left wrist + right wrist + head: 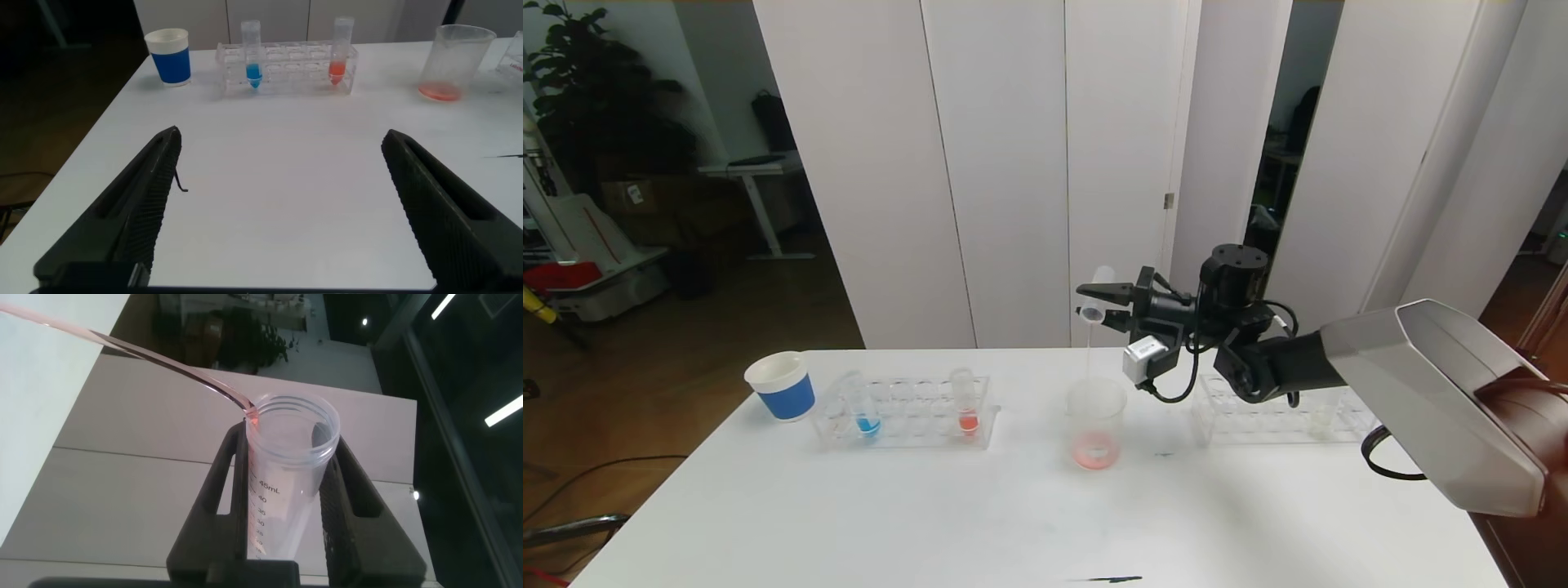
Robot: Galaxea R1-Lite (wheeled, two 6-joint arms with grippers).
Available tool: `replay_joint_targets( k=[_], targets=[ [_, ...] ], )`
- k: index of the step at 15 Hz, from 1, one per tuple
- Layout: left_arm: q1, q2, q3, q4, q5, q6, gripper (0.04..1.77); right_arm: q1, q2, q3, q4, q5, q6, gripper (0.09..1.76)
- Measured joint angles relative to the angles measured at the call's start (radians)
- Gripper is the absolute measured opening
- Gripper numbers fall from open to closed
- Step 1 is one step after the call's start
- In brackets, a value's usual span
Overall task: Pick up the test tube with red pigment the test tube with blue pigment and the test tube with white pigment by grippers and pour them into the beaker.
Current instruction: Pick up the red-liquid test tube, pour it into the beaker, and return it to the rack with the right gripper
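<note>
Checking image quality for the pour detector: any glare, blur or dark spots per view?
Head view: even light on the table, dark room at left, the right gripper tipping a tube above the beaker. Left wrist view: open left gripper fingers soft, rack sharp. Right wrist view: tube sharp, background dark with bright light streaks.

Black right arm with grey shell, black cables, seemingly ribbed fingers.

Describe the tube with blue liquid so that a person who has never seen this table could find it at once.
Start at the white table and find the clear rack on its left side, next to the blue-banded paper cup. Two tubes stand in that rack. The test tube with blue pigment is the one nearer the cup; its neighbour, the tube with red liquid, stands at the rack's other end.
</note>
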Motion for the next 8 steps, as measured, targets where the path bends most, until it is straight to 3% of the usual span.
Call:
replay_joint_targets(
  k=[8],
  targets=[
    [0.000,0.000,0.000,0.000,0.000,0.000,1.75,-0.005,0.001,-0.018,0.001,0.058,-0.027,0.57]
  ],
)
